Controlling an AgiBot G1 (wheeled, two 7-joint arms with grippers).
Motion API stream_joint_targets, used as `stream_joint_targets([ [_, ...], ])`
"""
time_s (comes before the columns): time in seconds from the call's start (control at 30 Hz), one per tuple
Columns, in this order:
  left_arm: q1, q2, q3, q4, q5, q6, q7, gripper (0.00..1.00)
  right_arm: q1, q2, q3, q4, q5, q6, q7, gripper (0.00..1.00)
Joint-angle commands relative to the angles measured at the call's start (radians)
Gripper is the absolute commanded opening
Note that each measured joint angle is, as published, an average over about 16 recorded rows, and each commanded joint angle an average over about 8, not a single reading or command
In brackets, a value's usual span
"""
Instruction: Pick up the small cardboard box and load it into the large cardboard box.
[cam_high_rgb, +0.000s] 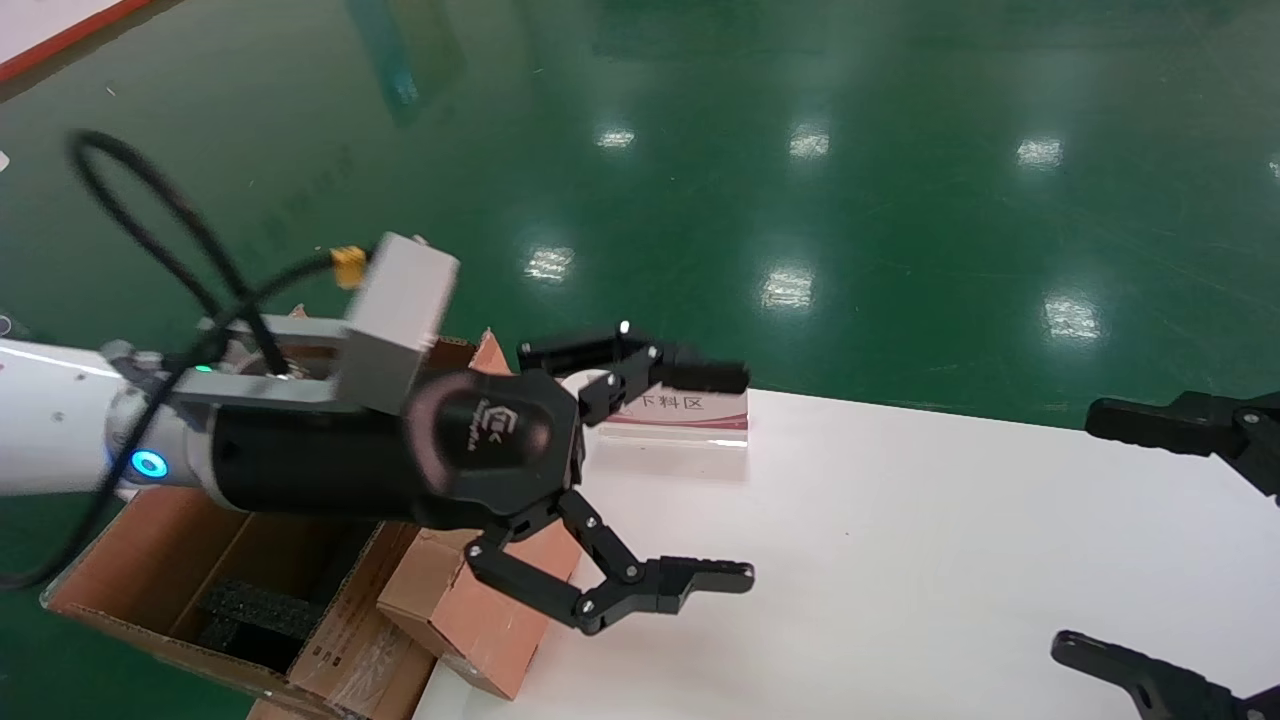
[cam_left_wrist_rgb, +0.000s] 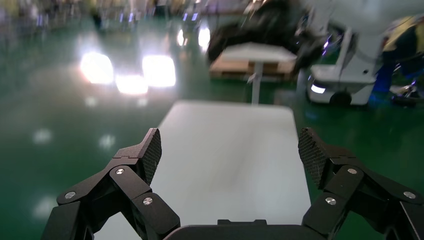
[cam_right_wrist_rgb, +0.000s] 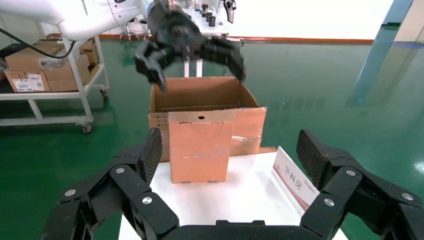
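my left pincer (cam_high_rgb: 715, 475) hangs released above the small cardboard box (cam_high_rgb: 480, 600), which stands upright at the table (cam_high_rgb: 900, 560) edge, touching the large cardboard box (cam_high_rgb: 150, 560), far nearer the small box than my spread right pincer (cam_high_rgb: 1120, 540).

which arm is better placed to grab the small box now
Left, probably. The left gripper is open above the small cardboard box, while the right gripper, also open, sits farther off across the table.
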Motion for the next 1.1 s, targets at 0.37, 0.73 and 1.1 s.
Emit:
stream_joint_targets([
  [0.37, -0.126, -0.034, 0.090, -0.050, 0.246, -0.004, -0.095, 1.00, 0.000, 0.000, -0.001, 0.000, 0.001, 0.000, -0.001, 1.00],
  [0.73, -0.362, 0.013, 0.226, -0.059, 0.538, 0.076, -0.186, 1.00, 0.001, 0.001, -0.002, 0.000, 0.001, 0.000, -0.001, 1.00],
  [1.1, -0.538, 0.070, 0.431, -0.057, 0.719, 0.100, -0.406, 1.00, 0.001, 0.001, -0.002, 0.000, 0.002, 0.001, -0.001, 1.00],
])
